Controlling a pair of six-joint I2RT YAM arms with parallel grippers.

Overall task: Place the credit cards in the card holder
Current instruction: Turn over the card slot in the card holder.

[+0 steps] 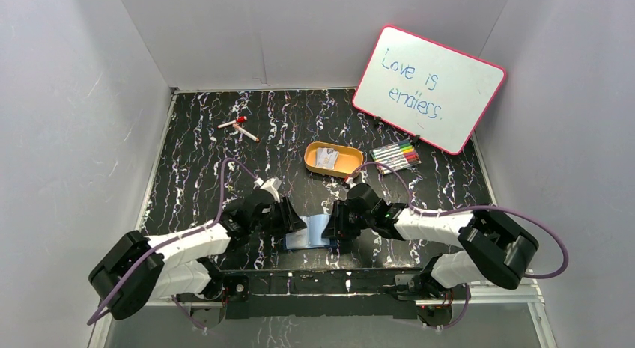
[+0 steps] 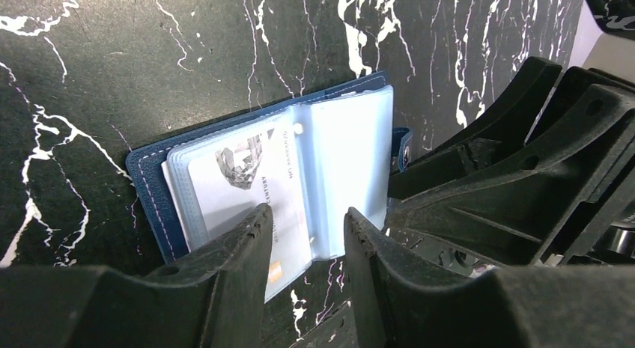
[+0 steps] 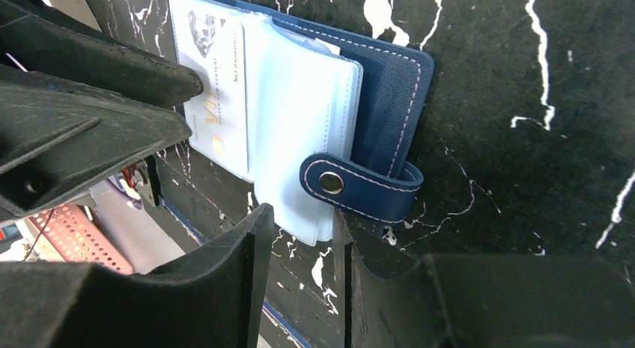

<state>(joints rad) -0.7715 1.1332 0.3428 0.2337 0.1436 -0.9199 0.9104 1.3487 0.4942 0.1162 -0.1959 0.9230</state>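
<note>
Black marbled tabletop [image 1: 195, 138] carries the open card holder [image 1: 311, 232]. Left pincer [image 2: 305, 213] and right pincer [image 3: 303, 217] flank it, each narrowly parted, clamping nothing. Wrist views reveal a credit card [image 2: 239, 183] sleeved inside; only overhead shows the orange tray [image 1: 309, 156] beyond the holder, with loose cards [image 1: 326, 159].

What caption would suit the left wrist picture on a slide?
Open left pincer above the unfolded navy card holder, a credit card among its clear sleeves.

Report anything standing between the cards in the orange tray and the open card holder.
Nothing visible lies between the cards in the orange tray and the card holder; the left gripper and right gripper flank it closely.
</note>
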